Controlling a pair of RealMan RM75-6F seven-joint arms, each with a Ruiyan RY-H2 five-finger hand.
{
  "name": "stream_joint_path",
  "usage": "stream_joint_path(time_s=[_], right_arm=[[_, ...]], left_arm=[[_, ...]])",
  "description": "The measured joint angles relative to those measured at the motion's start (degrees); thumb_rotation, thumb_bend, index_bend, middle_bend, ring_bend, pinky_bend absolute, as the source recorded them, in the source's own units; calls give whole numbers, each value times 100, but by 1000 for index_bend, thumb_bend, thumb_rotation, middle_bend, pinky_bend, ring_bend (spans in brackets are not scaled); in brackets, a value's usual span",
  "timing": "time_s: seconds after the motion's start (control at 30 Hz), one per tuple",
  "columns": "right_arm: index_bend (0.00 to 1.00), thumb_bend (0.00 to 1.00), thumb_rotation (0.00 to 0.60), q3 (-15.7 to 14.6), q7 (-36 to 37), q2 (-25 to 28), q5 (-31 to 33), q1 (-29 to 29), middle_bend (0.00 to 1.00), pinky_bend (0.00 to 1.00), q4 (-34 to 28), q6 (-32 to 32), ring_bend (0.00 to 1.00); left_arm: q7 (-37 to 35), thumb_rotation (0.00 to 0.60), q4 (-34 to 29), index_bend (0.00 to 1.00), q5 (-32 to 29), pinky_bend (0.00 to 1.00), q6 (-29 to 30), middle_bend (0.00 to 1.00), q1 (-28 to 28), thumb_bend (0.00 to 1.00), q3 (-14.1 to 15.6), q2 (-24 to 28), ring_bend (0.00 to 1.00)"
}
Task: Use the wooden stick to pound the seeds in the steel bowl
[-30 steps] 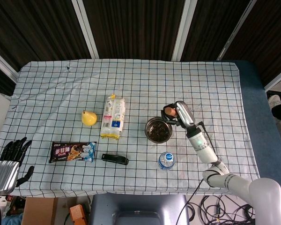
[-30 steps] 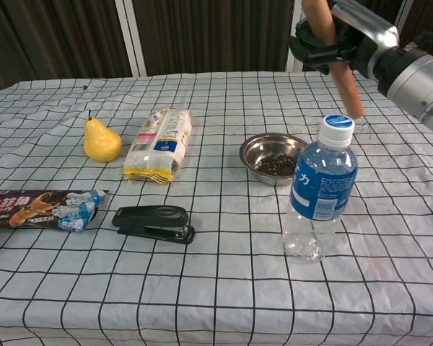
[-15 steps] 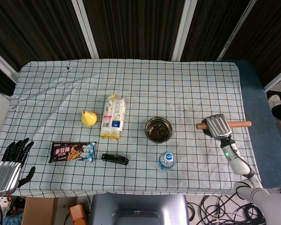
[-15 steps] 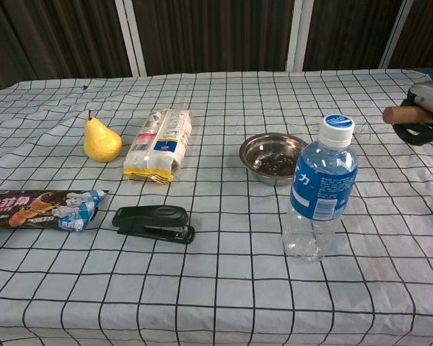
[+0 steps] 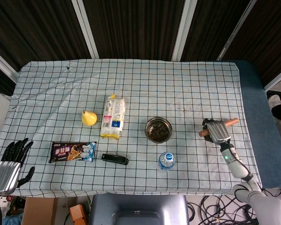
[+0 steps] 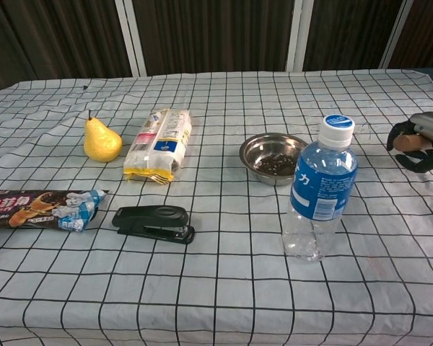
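Surface (image 5: 145, 77): checked cloth. My right hand (image 5: 217, 131) sits near its right edge, fingers (image 6: 403, 137) wrapped around the stick (image 5: 231, 121), which lies nearly level, well right of the bowl (image 5: 158, 130). Left hand (image 5: 9, 161) off the left front corner, fingers spread, holding nothing. Bowl mid-surface, dark seeds (image 6: 276, 165) inside. Bottle (image 6: 318, 189) just in front of it; blue label, writing too small to read.

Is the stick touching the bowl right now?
Apart. The head view shows the stick in the right hand, well right of the bowl, with bare cloth between them.
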Motion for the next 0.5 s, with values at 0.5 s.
stream_joint_path(time_s=[0.5], right_arm=[[0,210,598,86,-843,805,33,-141,3,324,-1669,153,39]], left_arm=[[68,600,-33,0,40,53,7,0,10,384,28,10,0]])
